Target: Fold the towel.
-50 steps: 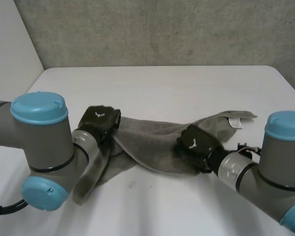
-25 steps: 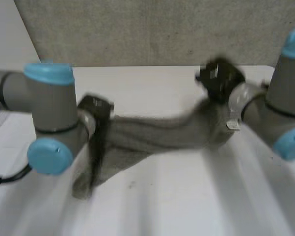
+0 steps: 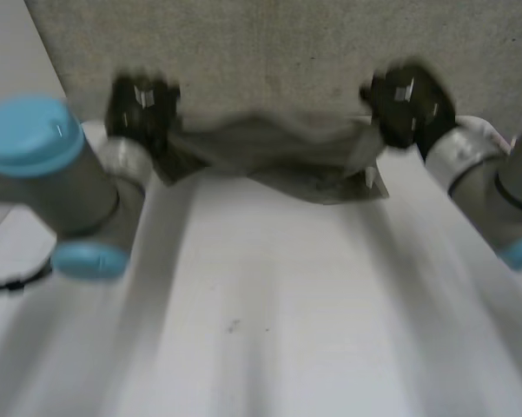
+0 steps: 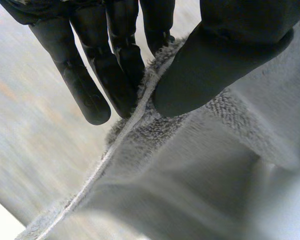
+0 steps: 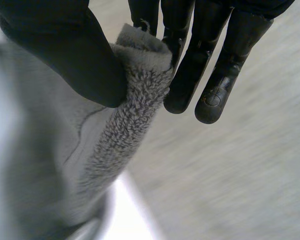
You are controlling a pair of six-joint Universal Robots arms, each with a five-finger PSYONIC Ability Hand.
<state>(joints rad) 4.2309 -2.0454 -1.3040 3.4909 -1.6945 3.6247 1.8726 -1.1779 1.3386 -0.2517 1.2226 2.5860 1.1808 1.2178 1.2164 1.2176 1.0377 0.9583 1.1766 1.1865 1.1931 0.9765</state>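
A grey towel (image 3: 269,156) hangs stretched in the air between my two hands, high over the far part of the white table (image 3: 269,304). My left hand (image 3: 139,109) pinches one end: its thumb (image 4: 224,55) presses the towel's hemmed edge (image 4: 140,107) against the fingers (image 4: 117,55). At the other end my right hand (image 3: 408,104) holds a corner; the thumb (image 5: 75,55) clamps the fluffy fold (image 5: 135,95) to the fingers (image 5: 189,65). A white label (image 3: 371,178) dangles near the right hand.
A grey wall (image 3: 269,52) rises behind the table's far edge. The grey arms with light-blue caps (image 3: 26,139) flank the table on both sides.
Both hands have risen from the table and moved apart and toward the far side, lifting the towel off the surface and pulling it out between them.
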